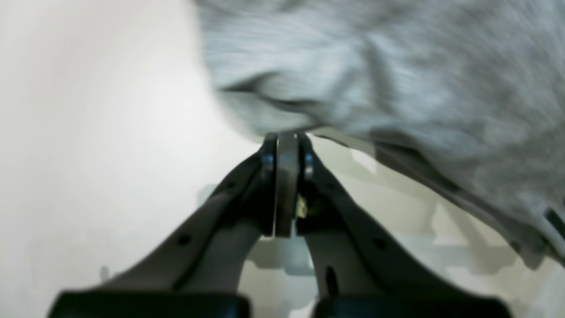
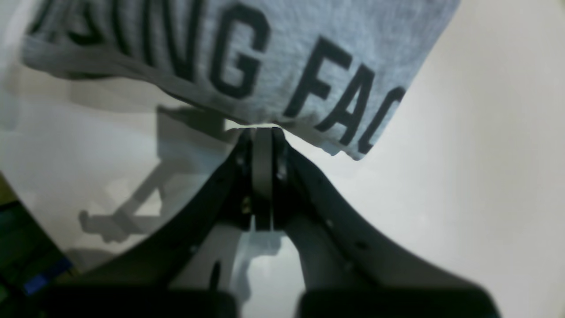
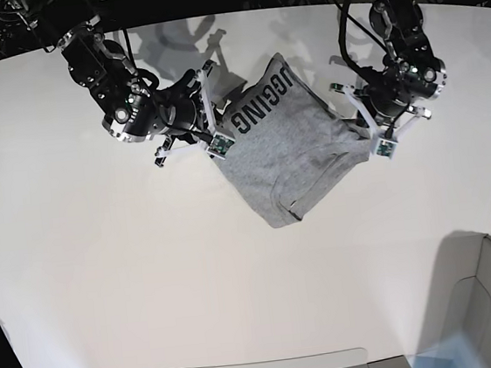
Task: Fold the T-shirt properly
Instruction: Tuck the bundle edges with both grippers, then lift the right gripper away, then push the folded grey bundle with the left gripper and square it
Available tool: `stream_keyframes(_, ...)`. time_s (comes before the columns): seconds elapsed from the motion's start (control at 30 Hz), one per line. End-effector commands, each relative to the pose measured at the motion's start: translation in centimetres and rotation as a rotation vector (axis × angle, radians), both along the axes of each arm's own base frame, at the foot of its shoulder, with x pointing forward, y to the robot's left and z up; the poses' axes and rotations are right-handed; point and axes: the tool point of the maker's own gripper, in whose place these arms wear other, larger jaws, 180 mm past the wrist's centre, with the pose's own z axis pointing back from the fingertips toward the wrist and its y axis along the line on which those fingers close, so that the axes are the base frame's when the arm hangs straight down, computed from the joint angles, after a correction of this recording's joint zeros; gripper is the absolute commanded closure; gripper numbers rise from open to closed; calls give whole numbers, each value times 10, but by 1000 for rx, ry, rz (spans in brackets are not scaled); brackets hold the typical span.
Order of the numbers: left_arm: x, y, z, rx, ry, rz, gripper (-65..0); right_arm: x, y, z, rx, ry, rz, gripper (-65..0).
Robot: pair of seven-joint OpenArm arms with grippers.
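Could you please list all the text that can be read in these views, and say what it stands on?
"UGGING", first letter uncertain: on the T-shirt, base view.
"NG FAC", last letter possibly cut off: same shirt, right wrist view.
The lettering left of "NG" is an "I" and part of a "G" there.

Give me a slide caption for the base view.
Two robot arms at the edges of a grey lettered T-shirt.

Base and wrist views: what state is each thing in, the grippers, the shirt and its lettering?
Left gripper: shut, tips at the shirt's edge; grip unclear.
Right gripper: shut, tips at the shirt's edge; grip unclear.
T-shirt: creased, not neatly folded.
Lettering: partly visible, facing up.
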Motion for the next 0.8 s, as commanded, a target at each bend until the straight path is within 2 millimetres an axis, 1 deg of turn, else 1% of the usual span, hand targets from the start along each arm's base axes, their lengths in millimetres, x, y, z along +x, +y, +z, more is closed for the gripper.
stream_keyframes(0.0, 11, 3, 16, 1, -60, 5, 0, 14, -8, 18, 28, -58, -41, 0)
stream_keyframes(0.1, 15, 2, 31, 18, -109, -4, 0, 27, -31, 37, 66, -111, -156, 0)
stream_keyframes(0.17, 18, -7, 44, 6, -152, -4, 0, 39, -52, 48, 82, -147, -248, 0)
stream_keyframes(0.27, 23, -20, 63, -7, -214, -9, 0, 54, -87, 60, 93, -187, -385, 0)
stream_keyframes(0.33, 26, -42, 68, -31, -230, -55, 0, 58, -111, 61, 87, -197, -464, 0)
stream_keyframes(0.37, 26, -56, 67, -41, -228, -97, 0, 60, -121, 63, 85, -204, -495, 0)
stream_keyframes(0.43, 24, -96, 67, -62, -221, -220, 0, 58, -136, 62, 73, -203, -539, 0)
stream_keyframes(0.5, 7, -135, 59, -95, -191, -336, 0, 57, -146, 62, 61, -206, -561, 0)
stream_keyframes(0.57, -10, -168, 60, -116, -189, -448, 0, 53, -152, 58, 51, -198, -578, 0)
stream_keyframes(0.7, -47, -216, 63, -115, -185, -684, 0, 50, -159, 55, 43, -190, -598, 0)
stream_keyframes(0.77, -61, -227, 58, -103, -170, -769, 0, 49, -161, 52, 40, -179, -602, 0)
